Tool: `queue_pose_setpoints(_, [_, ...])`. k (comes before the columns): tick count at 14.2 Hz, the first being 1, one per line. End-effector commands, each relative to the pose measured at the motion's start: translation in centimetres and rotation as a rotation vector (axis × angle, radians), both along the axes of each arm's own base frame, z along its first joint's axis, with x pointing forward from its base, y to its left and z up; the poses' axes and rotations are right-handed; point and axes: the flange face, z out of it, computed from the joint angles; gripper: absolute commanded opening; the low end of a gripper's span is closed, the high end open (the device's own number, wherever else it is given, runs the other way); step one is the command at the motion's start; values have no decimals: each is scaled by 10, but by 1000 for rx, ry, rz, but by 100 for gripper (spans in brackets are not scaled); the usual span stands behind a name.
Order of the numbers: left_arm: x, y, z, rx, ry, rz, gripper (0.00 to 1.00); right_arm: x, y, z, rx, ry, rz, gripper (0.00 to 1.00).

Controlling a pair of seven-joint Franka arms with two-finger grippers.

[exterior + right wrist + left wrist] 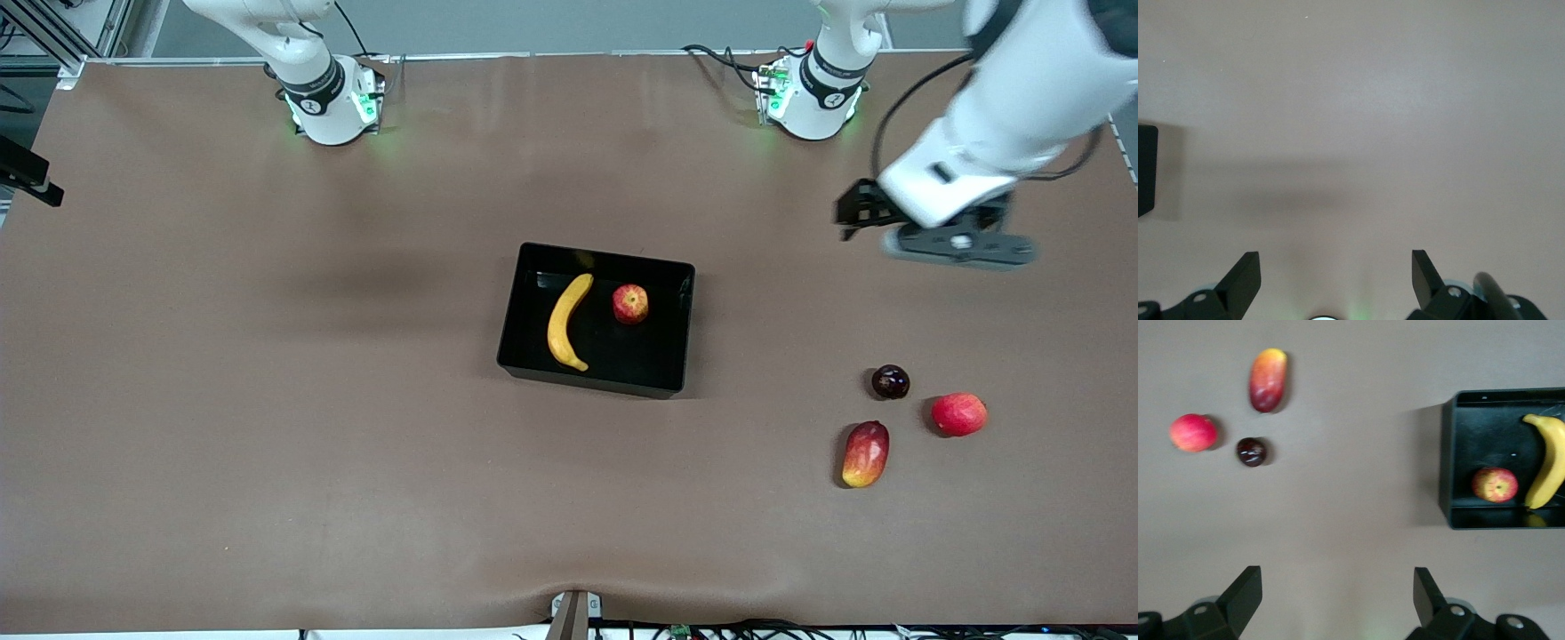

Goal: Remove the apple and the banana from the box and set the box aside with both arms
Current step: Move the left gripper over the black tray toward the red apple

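Banana and apple in box; left gripper and right gripper spread wide, empty, above tabletop.

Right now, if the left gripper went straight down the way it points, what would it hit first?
Probably bare table. The open left gripper points down at brown surface, with the box to one side and the loose fruits to the other, none between its fingers. Its height is hard to judge.

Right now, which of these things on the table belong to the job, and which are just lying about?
Part of the job: black box, banana and apple inside it.

Lying about, toward the left arm's end: mango, red round fruit, dark round fruit.
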Motion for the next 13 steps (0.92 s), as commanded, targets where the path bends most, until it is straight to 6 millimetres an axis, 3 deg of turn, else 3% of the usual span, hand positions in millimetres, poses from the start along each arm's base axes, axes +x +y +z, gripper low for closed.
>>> queue_pose_setpoints(1, [-9,-46,-29,-8,0,23,100,1,-5,1,12,1,3,100])
queue_pose_setpoints(5, [-21,-126,-88,2,14,52,100,10,-7,-8,3,3,-3,100])
queue_pose_setpoints(8, [-34,-185,-149,46,4,110,100,21,-8,-5,-6,-63,-1,100])
queue_pose_setpoints(10, [-40,-215,-185,51,-13,135,100,27,-10,-10,-9,-69,-3,100])
queue_pose_setpoints(13, [-47,-241,-230,49,-19,134,100,31,-12,-11,-16,-90,-6,100])
